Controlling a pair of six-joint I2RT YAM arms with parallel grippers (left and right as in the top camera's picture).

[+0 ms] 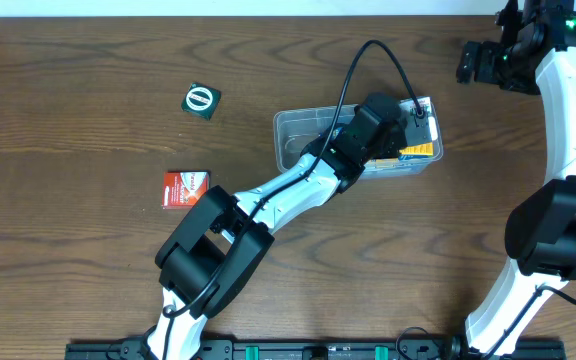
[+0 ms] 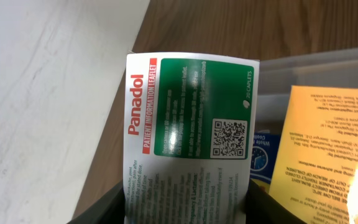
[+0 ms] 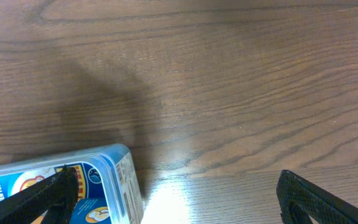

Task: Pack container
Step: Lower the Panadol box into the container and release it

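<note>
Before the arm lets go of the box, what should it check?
1. Panadol box gripped by left gripper: ok.
2. Left gripper over the container: ok.
3. Room inside: ok, the left end looks bare; an orange box lies at the right end.
4. Right gripper clear of the container: ok, open and off to the side.
5. Panadol box low enough to drop: cannot tell.

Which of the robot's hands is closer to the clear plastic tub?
Left. The left hand hangs directly over the tub, holding a Panadol box. The right hand is open and off to the side, well apart from the tub.
</note>
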